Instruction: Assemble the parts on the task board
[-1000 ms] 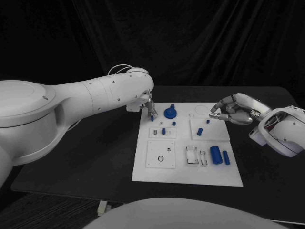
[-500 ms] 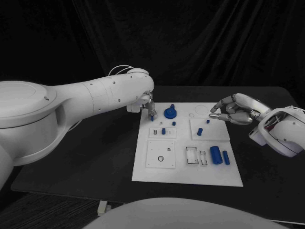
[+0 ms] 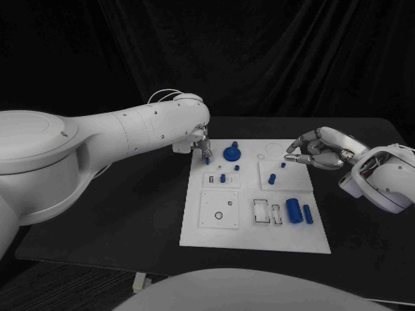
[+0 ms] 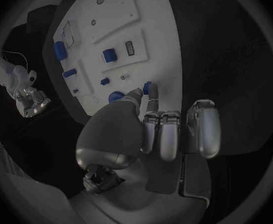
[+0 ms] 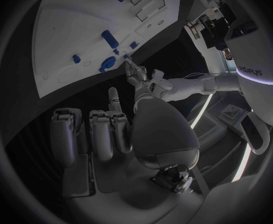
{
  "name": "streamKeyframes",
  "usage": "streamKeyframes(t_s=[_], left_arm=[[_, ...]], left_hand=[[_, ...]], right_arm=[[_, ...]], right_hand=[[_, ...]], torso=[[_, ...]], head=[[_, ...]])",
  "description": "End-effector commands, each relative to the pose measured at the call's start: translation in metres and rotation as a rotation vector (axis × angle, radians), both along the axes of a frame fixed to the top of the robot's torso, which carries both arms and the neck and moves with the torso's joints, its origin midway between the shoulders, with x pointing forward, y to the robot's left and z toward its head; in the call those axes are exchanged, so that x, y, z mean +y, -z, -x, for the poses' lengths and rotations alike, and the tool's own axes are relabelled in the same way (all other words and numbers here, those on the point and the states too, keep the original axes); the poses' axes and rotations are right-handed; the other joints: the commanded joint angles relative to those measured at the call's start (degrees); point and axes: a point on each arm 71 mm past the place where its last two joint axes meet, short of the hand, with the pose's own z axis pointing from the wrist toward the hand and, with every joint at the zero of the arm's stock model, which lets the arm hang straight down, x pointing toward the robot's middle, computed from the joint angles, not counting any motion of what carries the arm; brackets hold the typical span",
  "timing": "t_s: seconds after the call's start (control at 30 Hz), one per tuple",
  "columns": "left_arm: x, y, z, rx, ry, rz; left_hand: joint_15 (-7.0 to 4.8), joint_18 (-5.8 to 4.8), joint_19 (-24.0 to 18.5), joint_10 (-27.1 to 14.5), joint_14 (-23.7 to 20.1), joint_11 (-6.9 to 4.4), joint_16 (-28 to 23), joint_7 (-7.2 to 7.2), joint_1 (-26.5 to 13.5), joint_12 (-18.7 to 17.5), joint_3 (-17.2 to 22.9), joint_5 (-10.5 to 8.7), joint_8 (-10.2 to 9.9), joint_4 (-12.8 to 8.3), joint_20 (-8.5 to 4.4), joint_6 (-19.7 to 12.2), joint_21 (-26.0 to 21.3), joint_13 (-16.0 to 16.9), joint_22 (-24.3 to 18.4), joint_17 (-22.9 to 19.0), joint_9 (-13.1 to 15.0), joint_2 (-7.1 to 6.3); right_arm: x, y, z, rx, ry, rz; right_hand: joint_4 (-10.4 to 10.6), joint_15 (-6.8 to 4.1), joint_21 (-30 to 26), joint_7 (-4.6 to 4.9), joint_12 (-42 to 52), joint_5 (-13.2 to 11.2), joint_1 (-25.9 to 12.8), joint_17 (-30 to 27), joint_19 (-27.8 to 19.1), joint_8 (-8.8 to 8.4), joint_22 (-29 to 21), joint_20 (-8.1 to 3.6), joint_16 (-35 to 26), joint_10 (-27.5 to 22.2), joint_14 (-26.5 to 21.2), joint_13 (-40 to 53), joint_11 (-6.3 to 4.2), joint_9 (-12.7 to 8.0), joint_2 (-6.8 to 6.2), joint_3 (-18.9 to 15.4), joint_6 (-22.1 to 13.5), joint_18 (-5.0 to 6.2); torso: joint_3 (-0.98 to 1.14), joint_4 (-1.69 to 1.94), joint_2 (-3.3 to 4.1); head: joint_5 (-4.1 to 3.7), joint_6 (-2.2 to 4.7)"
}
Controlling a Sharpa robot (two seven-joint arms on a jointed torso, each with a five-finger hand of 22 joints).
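The left hand [image 3: 203,146] pinches a small blue peg [image 4: 150,89] at the task board [image 3: 254,241]'s far left corner. The right hand [image 3: 320,149], fingers curled in on nothing, hovers off the far right edge. The peg looks light, stiff and slick (my judgement); grip its sides.

The task board [image 3: 254,240] lies in the middle of the surface [image 3: 123,220]. The left hand [image 3: 201,144] sits at the board's far left corner, the right hand [image 3: 318,149] over its far right edge. A round part [image 3: 232,154] stands near the far edge; two cylinders [image 3: 298,212] lie side by side toward the near right.
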Motion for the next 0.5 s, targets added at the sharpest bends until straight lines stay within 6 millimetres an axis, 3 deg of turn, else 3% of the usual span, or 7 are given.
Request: streamKeyframes(t_s=[0.03, 0.17, 0.33, 0.5], left_arm=[[-0.0026, 0.0017, 0.0013, 0.013, 0.013, 0.005], [-0.0031, 0.0023, 0.0014, 0.013, 0.013, 0.006], [-0.0039, 0.0030, 0.0014, 0.012, 0.014, 0.008], [-0.0047, 0.0039, 0.0014, 0.010, 0.015, 0.013]], left_hand=[[-0.12, 0.36, -0.4, 5.9, 5.9, -0.37, 0.2, -0.03, 0.6, -0.3, 0.1, 0.74, 0.2, -0.5, 0.04, -0.4, -0.4, 15.1, 5.1, 15.1, 0.1, -0.11], [-0.15, 0.37, -0.4, 5.9, 5.9, -0.40, 0.2, -0.07, 0.9, -0.3, 0.7, 2.26, 0.3, -1.0, 0.00, -0.6, -0.5, 15.1, 5.2, 15.1, 0.4, -0.11], [-0.20, 0.37, -0.4, 5.9, 5.9, -0.47, 0.2, -0.14, 1.5, -0.3, 1.8, 2.63, 0.3, -1.4, -0.04, -0.8, -0.6, 15.1, 5.2, 15.1, 0.6, -0.01], [-0.20, 0.38, -0.4, 5.9, 5.9, -0.45, 0.2, -0.10, 1.6, -0.3, 3.6, 4.76, 0.3, -1.9, -0.06, -1.1, -0.7, 15.1, 5.2, 15.1, 1.0, -0.45]], right_arm=[[-0.0004, 0.0017, 0.0003, 0.013, 0.006, 0.007], [-0.0005, 0.0017, 0.0003, 0.013, 0.006, 0.007], [-0.0006, 0.0018, 0.0004, 0.015, 0.006, 0.008], [-0.0007, 0.0019, 0.0005, 0.017, 0.006, 0.008]], right_hand=[[0.0, 0.44, 0.1, 0.20, 0.2, 0.3, 0.0, 15.1, 4.5, -0.33, 14.3, 0.39, 0.1, 6.0, 6.0, 15.1, 0.29, -0.1, 0.74, -0.4, 0.0, 0.18], [0.0, 0.44, 0.1, 0.20, 0.2, 0.3, 0.0, 15.1, 4.5, -0.33, 14.3, 0.39, 0.1, 6.0, 6.0, 15.1, 0.29, -0.1, 0.74, -0.4, 0.0, 0.18], [0.0, 0.44, 0.1, 0.19, 0.2, 0.3, 0.0, 15.1, 4.4, -0.33, 14.2, 0.39, 0.1, 6.0, 6.0, 15.1, 0.30, -0.1, 0.78, -0.4, 0.0, 0.21], [0.0, 0.44, 0.1, 0.19, 0.2, 0.3, 0.0, 15.1, 4.4, -0.33, 14.2, 0.39, 0.1, 6.0, 6.0, 15.1, 0.30, -0.1, 0.78, -0.4, 0.0, 0.21]], torso=[[0.01, 0.02, 0.02], [0.01, 0.01, 0.02], [0.01, 0.02, 0.01], [-0.02, -0.01, 0.01]], head=[[0.05, 0.01], [0.00, 0.01], [-0.08, 0.01], [-0.02, 0.01]])
